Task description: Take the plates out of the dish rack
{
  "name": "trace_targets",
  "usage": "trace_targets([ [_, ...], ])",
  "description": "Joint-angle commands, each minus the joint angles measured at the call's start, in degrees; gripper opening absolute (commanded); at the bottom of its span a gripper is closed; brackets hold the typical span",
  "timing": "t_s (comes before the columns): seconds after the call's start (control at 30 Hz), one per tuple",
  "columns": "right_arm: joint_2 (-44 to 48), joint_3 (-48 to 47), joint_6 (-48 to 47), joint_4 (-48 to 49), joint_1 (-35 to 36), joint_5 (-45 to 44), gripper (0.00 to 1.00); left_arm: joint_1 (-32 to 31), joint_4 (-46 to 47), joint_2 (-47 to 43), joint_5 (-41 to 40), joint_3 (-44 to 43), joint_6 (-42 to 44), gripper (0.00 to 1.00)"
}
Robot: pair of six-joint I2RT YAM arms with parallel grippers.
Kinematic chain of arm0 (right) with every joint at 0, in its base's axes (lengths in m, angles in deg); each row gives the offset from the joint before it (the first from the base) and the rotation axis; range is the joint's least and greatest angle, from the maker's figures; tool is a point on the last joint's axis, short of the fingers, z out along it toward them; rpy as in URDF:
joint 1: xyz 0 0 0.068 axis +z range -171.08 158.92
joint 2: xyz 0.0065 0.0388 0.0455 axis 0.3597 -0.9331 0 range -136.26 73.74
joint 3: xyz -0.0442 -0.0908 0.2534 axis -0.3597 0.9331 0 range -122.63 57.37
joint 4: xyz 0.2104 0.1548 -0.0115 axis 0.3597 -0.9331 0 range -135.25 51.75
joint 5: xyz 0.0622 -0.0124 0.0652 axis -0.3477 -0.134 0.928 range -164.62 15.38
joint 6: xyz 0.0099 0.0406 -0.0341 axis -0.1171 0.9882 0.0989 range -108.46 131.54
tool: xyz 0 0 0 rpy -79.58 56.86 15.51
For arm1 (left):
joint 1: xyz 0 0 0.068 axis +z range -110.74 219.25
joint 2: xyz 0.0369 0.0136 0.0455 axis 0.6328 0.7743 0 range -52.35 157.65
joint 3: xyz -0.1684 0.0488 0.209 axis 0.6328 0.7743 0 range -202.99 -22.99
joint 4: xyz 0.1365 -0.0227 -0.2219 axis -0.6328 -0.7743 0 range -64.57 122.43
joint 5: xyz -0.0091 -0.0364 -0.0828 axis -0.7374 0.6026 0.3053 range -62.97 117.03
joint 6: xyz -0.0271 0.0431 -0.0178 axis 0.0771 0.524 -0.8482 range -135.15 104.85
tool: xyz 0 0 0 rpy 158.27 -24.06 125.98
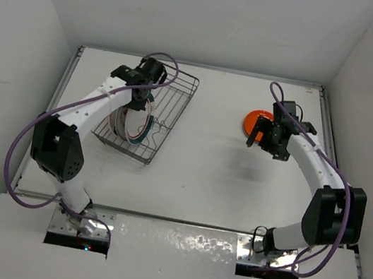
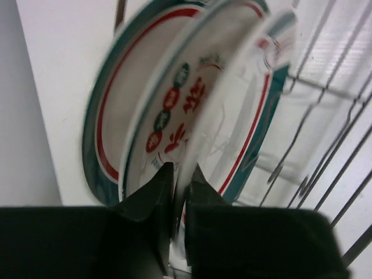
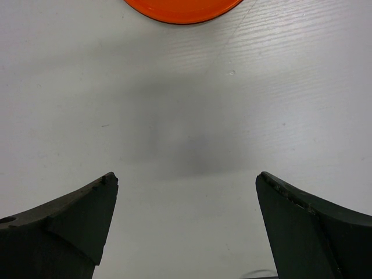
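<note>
The dark wire dish rack [image 1: 175, 102] stands at the back left and holds several upright plates [image 1: 131, 125]. In the left wrist view a teal-and-red rimmed plate [image 2: 102, 139] stands left of a white plate with red motifs [image 2: 174, 107]. My left gripper [image 2: 181, 174] reaches into the rack and is shut on the blurred rim of a white plate [image 2: 232, 75] beside them. The orange plate [image 1: 254, 121] lies flat on the table at the right, its edge also in the right wrist view [image 3: 183, 9]. My right gripper [image 3: 186, 192] hovers open and empty just in front of it. The yellow-gold plate is not in view.
White walls close in the table on the left, back and right. The rack's wire wall [image 2: 325, 157] is close on the right of my left gripper. Purple cables loop off both arms [image 1: 24, 148].
</note>
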Motion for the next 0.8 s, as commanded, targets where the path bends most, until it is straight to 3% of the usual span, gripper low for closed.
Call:
trace_targets([
  [0.0, 2.64, -2.14, 0.29, -0.27, -0.08, -0.25, 0.99, 0.20, -0.93, 0.23, -6.53, -5.34, -0.61, 0.00],
  [0.2, 2.03, -4.42, 2.13, -0.97, -0.08, 2.73, 0.99, -0.32, -3.32, -0.99, -8.40, -12.10, 0.89, 0.00],
  [0.37, 0.88, -8.64, 4.16, -0.37, 0.01, 9.31, 0.99, -0.50, -2.88, -3.10, -0.42, -18.44, 3.35, 0.00],
  [0.47, 2.28, -7.51, 6.42, 9.88, 0.19, 25.89, 0.99, -0.50, -1.57, -4.68, 9.24, -23.01, 3.35, 0.00],
  [0.5, 2.90, -5.59, 8.18, 20.54, 0.45, 35.17, 0.99, -0.41, 0.70, -5.30, 14.84, -23.45, 2.92, 0.00],
  [0.53, 3.51, -5.05, 9.86, 25.61, 1.23, 38.48, 0.99, -0.33, 2.03, -6.52, 18.11, -23.28, 1.61, 0.00],
  [0.57, 3.60, -4.78, 12.57, 33.49, 1.76, 40.69, 0.99, -0.24, 3.35, -6.97, 23.97, -22.33, 0.55, 0.00],
  [0.63, 2.73, -5.56, 14.35, 39.52, 3.35, 44.48, 0.99, 0.02, 8.00, -7.67, 30.85, -20.92, -3.40, 0.00],
  [0.77, 0.36, -7.50, 14.71, 43.32, 4.05, 45.89, 0.98, 0.20, 17.14, -7.41, 49.47, -14.43, -10.78, 0.00],
])
